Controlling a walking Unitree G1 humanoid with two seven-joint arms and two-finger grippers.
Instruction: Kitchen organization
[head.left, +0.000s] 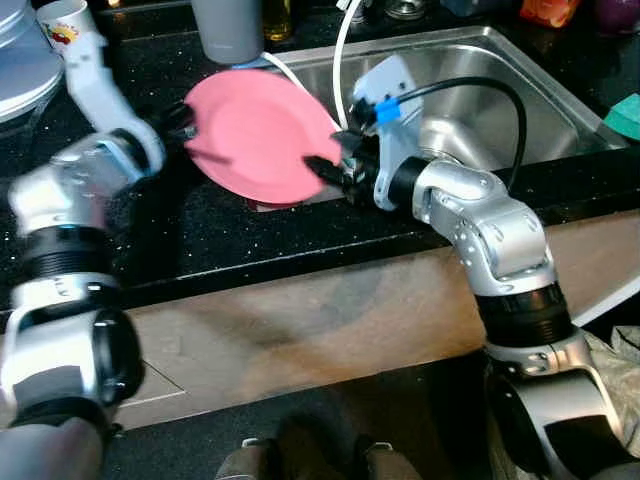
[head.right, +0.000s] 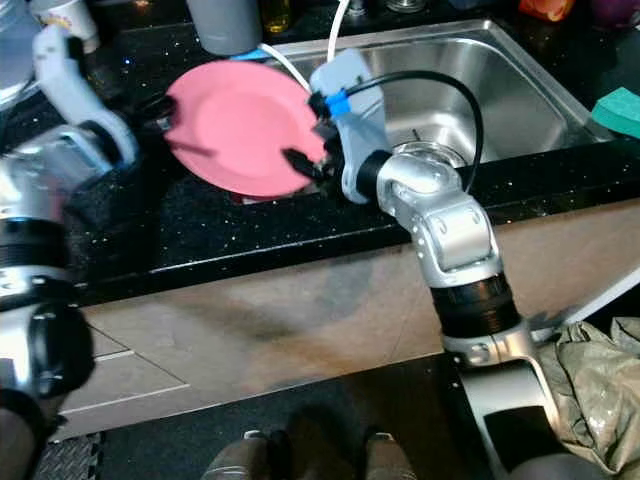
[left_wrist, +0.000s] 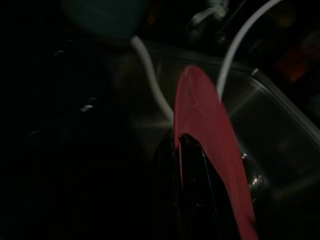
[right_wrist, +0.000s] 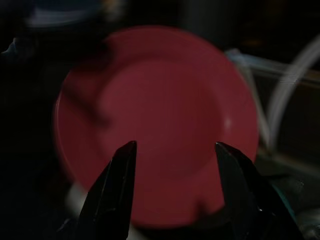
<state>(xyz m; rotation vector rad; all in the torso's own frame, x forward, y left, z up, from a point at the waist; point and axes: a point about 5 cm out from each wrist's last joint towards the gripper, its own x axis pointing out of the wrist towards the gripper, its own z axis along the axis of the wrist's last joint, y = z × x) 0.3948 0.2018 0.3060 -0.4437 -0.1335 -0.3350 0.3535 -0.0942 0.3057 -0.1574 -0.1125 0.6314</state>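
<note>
A pink plate (head.left: 262, 135) is held tilted on edge above the left end of the sink (head.left: 520, 90). My left gripper (head.left: 192, 138) is shut on the plate's left rim; in the left wrist view the plate (left_wrist: 210, 130) runs edge-on along a black finger (left_wrist: 192, 190). My right gripper (head.left: 325, 170) sits at the plate's lower right rim. Its fingers stand open in the right wrist view, with the plate's face (right_wrist: 160, 120) just beyond the gripper (right_wrist: 175, 145) and not touched.
A grey cup (head.left: 228, 30) stands behind the plate, and a white hose (head.left: 342, 50) curves into the sink. White dishes (head.left: 25, 60) and a printed cup (head.left: 62, 20) are far left. A teal sponge (head.left: 625, 115) lies far right. A crumpled bag (head.right: 600, 370) is on the floor.
</note>
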